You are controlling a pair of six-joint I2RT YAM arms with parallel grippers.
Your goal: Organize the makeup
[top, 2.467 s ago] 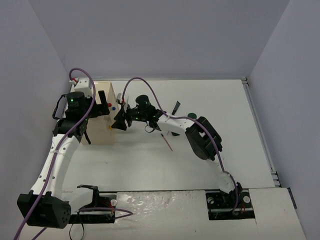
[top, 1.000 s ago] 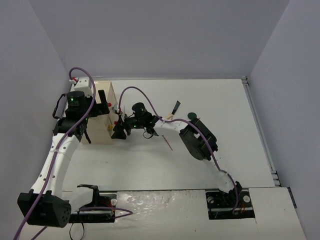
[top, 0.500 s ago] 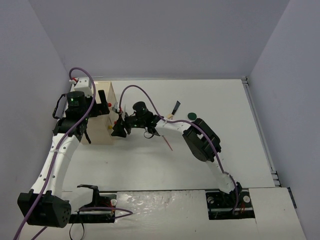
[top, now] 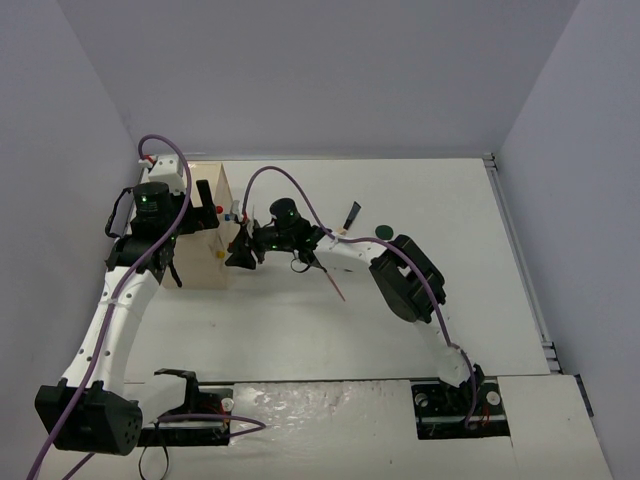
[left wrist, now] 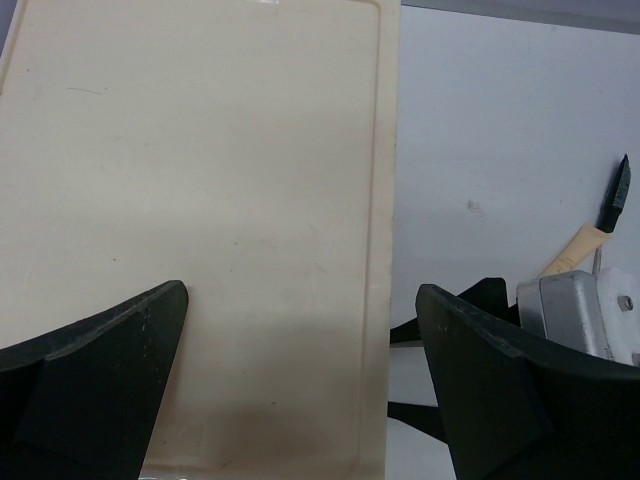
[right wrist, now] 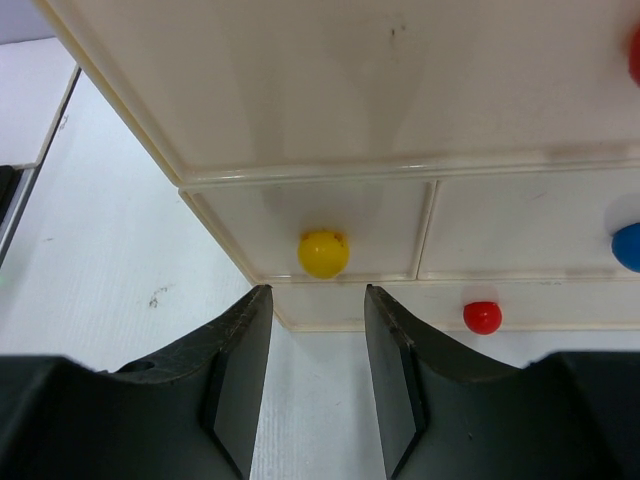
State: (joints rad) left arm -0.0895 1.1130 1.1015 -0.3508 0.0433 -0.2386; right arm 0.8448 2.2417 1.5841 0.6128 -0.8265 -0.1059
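On the table on both sides of my right arm lie pieces of the makeup: a thin red pencil [top: 335,285], a wooden-handled brush [top: 352,214] and a dark green round compact [top: 381,231]. The brush [left wrist: 612,195] also shows at the right edge of the left wrist view. My right gripper [top: 238,252] [right wrist: 316,292] is open at the front of the beige wooden box [top: 205,272], just short of its yellow knob [right wrist: 323,252], with nothing between the fingers. Wide open, my left gripper [top: 190,215] [left wrist: 300,290] hovers over the box top [left wrist: 200,180].
The box front [right wrist: 330,110] carries drawers with a small red knob [right wrist: 482,317] and a blue knob [right wrist: 630,247]. The box stands at the table's left, close to the grey side wall. White table [top: 420,200] stretches to the right.
My right gripper's jaws have narrowed a little, and it has shifted slightly in front of the box drawers. The left arm has stayed put over the box.
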